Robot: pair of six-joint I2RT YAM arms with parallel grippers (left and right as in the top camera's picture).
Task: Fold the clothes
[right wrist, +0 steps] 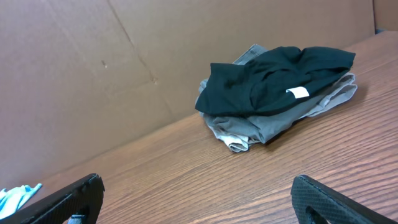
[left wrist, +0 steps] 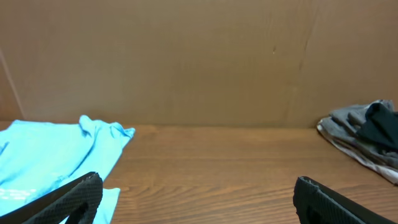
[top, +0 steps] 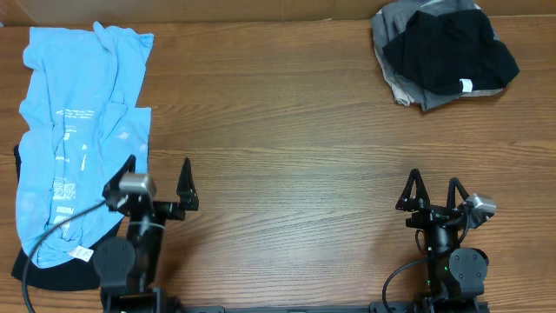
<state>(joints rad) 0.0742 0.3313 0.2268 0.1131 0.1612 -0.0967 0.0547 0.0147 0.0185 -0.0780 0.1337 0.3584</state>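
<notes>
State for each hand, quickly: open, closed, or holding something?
Left hand: open, holding nothing.
Right hand: open, holding nothing.

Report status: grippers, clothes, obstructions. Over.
Left gripper open, empty; right gripper likewise. Crumpled black fabric T-shirt atop grey garments, far right; light blue printed tee, left. Nothing blocking.

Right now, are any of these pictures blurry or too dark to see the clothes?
Overhead: even light, no glare, sharp; the black T-shirt is so dark its folds barely show. Left wrist: the light blue tee looks bright and a little soft. Right wrist: the black T-shirt is clear, its white label easy to see.
</notes>
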